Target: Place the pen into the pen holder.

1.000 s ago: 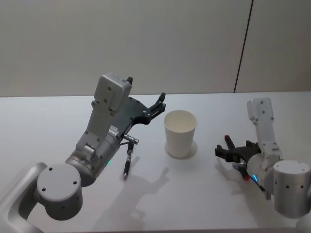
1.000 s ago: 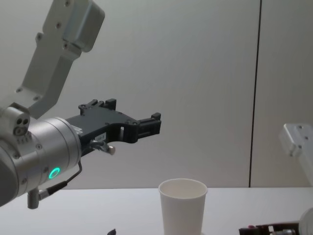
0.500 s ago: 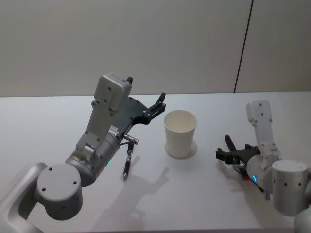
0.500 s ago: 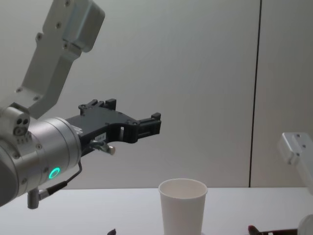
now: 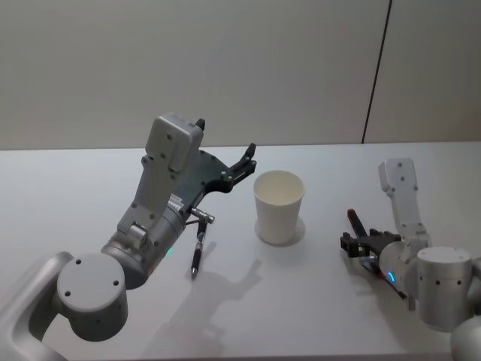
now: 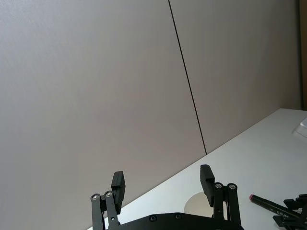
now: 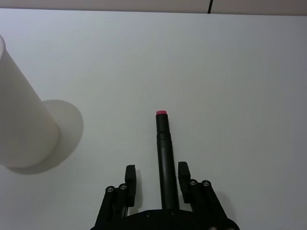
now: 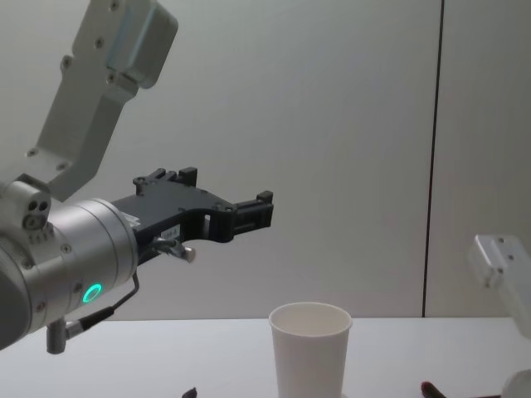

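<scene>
— What is the left gripper (image 5: pixel 250 159) doing?

— It is hanging in the air above the table (image 5: pixel 68 188), just left of the pen holder (image 5: pixel 279 207) and well above its rim. Its two fingers are spreading wide with nothing between them. A second pen (image 5: pixel 196 254) is lying on the table beneath that arm.

— And how is the pen holder standing?

— It is standing upright near the middle of the table, mouth up, apart from both grippers.

— Where is the pen (image 7: pixel 164 155) lying?

— It is lying flat on the table to the right of the pen holder, well clear of it, its pink end pointing away from the robot.

— Is the right gripper (image 7: pixel 157 172) gripping it?

— No. It is sitting low at the table, straddling the pen's near end. Its fingers (image 7: pixel 130 178) are standing apart, a gap showing on each side of the barrel.
</scene>
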Motion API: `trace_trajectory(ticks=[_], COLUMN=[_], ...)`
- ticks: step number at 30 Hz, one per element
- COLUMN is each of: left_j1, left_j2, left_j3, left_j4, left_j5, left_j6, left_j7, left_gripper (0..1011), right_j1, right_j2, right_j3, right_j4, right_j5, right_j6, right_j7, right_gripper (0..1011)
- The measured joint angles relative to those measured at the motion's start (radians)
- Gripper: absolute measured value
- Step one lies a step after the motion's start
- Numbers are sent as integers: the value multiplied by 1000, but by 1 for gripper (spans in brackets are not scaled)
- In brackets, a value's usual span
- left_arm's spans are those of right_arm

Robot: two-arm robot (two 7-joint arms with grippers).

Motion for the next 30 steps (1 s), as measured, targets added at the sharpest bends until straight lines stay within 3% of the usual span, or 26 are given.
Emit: trace_trajectory(ticks=[4, 6, 10, 14, 22, 30], left_j1=[0, 0, 0, 0, 0, 0], left_j2=[0, 0, 0, 0, 0, 0], left_j3=[0, 0, 0, 0, 0, 0], left_j4=[0, 0, 0, 0, 0, 0], left_j5=[0, 0, 0, 0, 0, 0], left_j6=[0, 0, 0, 0, 0, 0], left_j7=[0, 0, 0, 0, 0, 0], left_gripper=[1004, 1004, 1004, 1004, 1004, 1004], right_j1=[7, 10, 18, 20, 18, -1], right_j2=[-3, -4, -7, -8, -9, -4], right_j3=[2, 3, 5, 6, 7, 7], right_j4=[15, 22, 37, 42, 38, -9], right_j5=[2, 3, 5, 6, 9, 10], right_j6=[8, 11, 13, 12, -3, -52], right_j7=[-3, -5, -6, -2, 14, 36], right_gripper=[476, 364, 245, 176, 176, 176])
